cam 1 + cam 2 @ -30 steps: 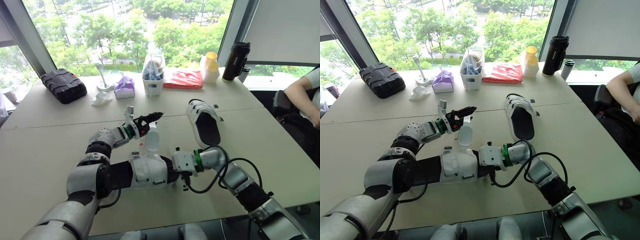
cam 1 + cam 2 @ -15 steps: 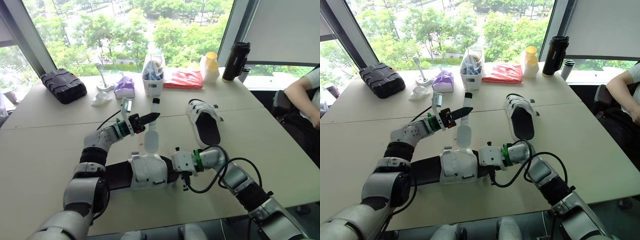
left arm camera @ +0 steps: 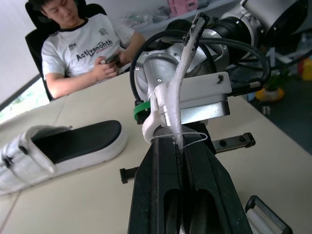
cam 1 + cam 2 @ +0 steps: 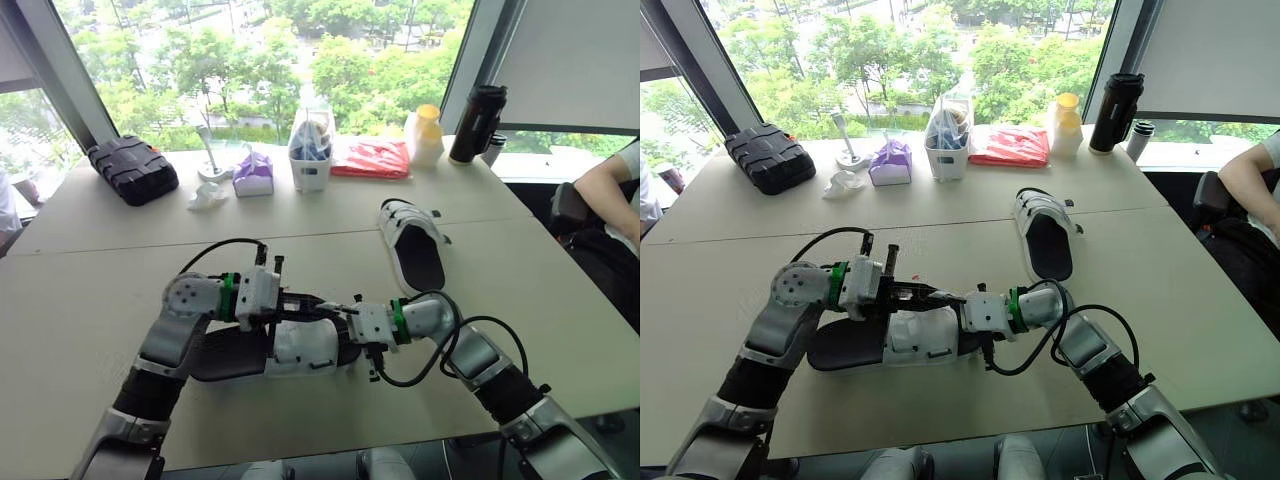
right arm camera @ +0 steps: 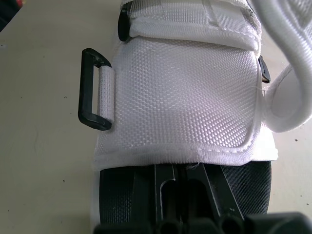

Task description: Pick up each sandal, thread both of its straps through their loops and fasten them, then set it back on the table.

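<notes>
The near sandal (image 4: pixel 300 345) lies on the desk (image 4: pixel 90 270) at the lower centre of the head views, white upper facing up, with a gripper on either side. The left gripper (image 3: pixel 178 146) reaches in from the left. Its wrist view shows what the head views cannot: the two black fingers (image 3: pixel 156 195) are pressed together on a white strap (image 3: pixel 187 63), which rises from between them in front of the right arm's metal wrist. The right gripper (image 5: pixel 183 168) meets the sandal from the right. Its own wrist view shows its fingers drawn nearly together over the black footbed, tips at the hem of the woven upper; whether they pinch that hem cannot be told. A black loop (image 5: pixel 92 87) sticks out at the upper's side. The second sandal (image 4: pixel 412 245) lies well apart, right of centre, and the left wrist view shows a seated person (image 3: pixel 83 48) beyond it
</notes>
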`<control>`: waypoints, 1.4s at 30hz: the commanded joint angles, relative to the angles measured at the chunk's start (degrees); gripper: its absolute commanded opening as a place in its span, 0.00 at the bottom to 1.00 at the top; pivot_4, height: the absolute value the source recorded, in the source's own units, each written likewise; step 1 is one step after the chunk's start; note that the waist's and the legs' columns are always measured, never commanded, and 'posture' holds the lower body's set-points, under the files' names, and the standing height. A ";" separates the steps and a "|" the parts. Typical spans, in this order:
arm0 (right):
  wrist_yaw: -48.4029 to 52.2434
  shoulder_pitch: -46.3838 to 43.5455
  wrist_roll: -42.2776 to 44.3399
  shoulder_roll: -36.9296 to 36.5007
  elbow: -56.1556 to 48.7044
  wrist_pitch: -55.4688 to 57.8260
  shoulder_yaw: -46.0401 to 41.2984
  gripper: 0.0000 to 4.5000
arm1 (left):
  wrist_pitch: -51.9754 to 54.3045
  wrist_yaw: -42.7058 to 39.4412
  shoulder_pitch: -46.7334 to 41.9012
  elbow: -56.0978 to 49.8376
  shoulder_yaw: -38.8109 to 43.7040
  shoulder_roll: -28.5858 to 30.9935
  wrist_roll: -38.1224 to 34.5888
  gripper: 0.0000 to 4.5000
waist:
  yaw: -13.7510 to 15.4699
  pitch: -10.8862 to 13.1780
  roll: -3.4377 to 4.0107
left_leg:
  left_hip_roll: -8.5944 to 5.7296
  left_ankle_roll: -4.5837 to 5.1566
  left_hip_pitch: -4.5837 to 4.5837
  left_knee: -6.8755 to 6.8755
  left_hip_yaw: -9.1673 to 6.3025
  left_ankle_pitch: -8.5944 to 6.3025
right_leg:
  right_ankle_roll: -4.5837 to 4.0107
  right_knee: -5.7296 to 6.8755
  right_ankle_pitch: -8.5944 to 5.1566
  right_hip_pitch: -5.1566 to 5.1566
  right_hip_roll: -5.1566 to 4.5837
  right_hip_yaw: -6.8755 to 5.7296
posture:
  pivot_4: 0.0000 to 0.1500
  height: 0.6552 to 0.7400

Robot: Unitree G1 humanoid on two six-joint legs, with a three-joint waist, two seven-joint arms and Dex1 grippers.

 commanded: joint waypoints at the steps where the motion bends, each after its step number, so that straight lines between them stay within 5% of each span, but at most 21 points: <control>1: 2.22 1.61 -2.91 -1.62 2.16 1.46 2.51 0.00 | -13.07 -4.82 -0.19 1.27 -0.56 2.15 0.39 0.01 | -0.01 0.00 0.00 | 0.00 0.04 0.00 -0.01 0.00 -0.02 | 0.00 -0.08 0.00 0.03 0.00 -0.01 | 1.00 1.00; 15: 3.96 2.08 -3.19 -2.33 2.08 0.52 3.18 0.00 | -27.82 -8.89 4.84 -3.49 -11.11 4.83 -0.59 0.01 | 0.01 0.00 0.03 | -0.01 0.35 -0.03 -0.02 0.07 -0.20 | 0.02 -0.34 0.02 0.10 -0.02 0.01 | 1.00 1.00; 18: 4.29 1.44 -3.36 -2.30 2.90 -0.04 3.37 0.00 | -28.28 -8.18 6.39 -5.09 -12.23 5.99 -1.27 0.18 | 0.00 0.01 0.05 | -0.01 0.44 -0.02 -0.03 0.07 -0.25 | 0.06 -0.34 0.01 0.09 -0.02 0.01 | 1.00 1.00; 25: 4.64 0.22 -3.67 -1.75 5.27 -1.76 3.61 0.00 | -35.23 -7.04 6.60 -3.97 -12.22 8.73 -0.10 0.95 | 0.07 0.02 0.07 | -0.01 0.46 -0.01 -0.02 0.07 -0.26 | 0.02 -0.34 -0.01 0.12 -0.02 0.01 | 1.00 1.00; 26: 4.68 -0.16 -3.69 -1.51 5.74 -1.94 3.69 0.00 | -36.16 -6.21 6.12 -3.73 -11.91 8.56 -0.15 0.99 | 0.07 0.02 0.07 | -0.01 0.46 -0.01 -0.02 0.08 -0.26 | 0.02 -0.35 -0.01 0.12 -0.02 0.01 | 1.00 1.00; 37: 4.26 -3.22 -5.01 0.50 11.21 -6.23 4.18 0.00 | -47.28 11.18 -4.63 3.46 0.27 4.64 3.84 0.99 | -0.27 -0.01 0.11 | 0.07 0.46 0.11 -0.02 0.09 -0.25 | 0.13 -0.28 0.08 0.15 0.08 0.01 | 1.00 1.00; 40: 4.16 -3.41 -5.05 0.53 11.62 -6.71 4.28 0.00 | -45.08 18.00 -8.73 7.77 5.92 5.18 6.62 0.99 | -0.14 -0.01 0.10 | 0.04 0.44 0.09 0.01 0.08 -0.24 | 0.13 -0.30 0.12 0.16 0.18 0.00 | 1.00 1.00; 42: 4.16 -3.43 -4.94 0.47 11.50 -6.67 4.24 0.00 | -34.64 23.64 -9.49 9.69 9.50 6.91 5.53 0.99 | -0.30 -0.01 0.10 | 0.04 0.44 0.10 0.03 0.08 -0.24 | 0.13 -0.28 0.13 0.17 0.25 0.01 | 1.00 1.00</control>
